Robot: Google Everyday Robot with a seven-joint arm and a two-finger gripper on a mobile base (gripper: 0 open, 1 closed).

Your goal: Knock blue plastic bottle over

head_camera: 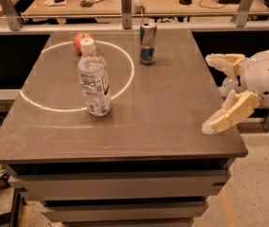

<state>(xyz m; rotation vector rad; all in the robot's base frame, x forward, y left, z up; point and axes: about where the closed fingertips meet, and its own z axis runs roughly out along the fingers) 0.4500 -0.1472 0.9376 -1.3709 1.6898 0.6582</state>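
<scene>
The counter (172, 103) is a dark grey top with drawers under it, and a thin white ring (125, 86) is drawn on its left half. The blue plastic bottle (94, 79) stands upright on this left half, about midway between the far edge and the near edge. Its base sits on the ring line, on the side of the ring that faces the near edge. The bottle has a white cap and a white printed label, and nothing touches it.

A red apple (81, 41) lies inside the ring near the far edge, just behind the bottle. A slim blue and silver can (147, 43) stands upright near the middle of the far edge, just outside the ring and well apart from the bottle.

The gripper (209, 92) is at the right edge of the counter, closer to the near right corner than to the far one, and well apart from the bottle. Its two pale fingers are spread wide and hold nothing. One finger (224, 60) points toward the counter from the right edge, and the other one (229, 117) hangs lower, with its tip over the counter top close to the near right corner. Whether this tip touches the surface, I cannot tell. The white round body of the arm (267, 77) is beyond the right edge.
</scene>
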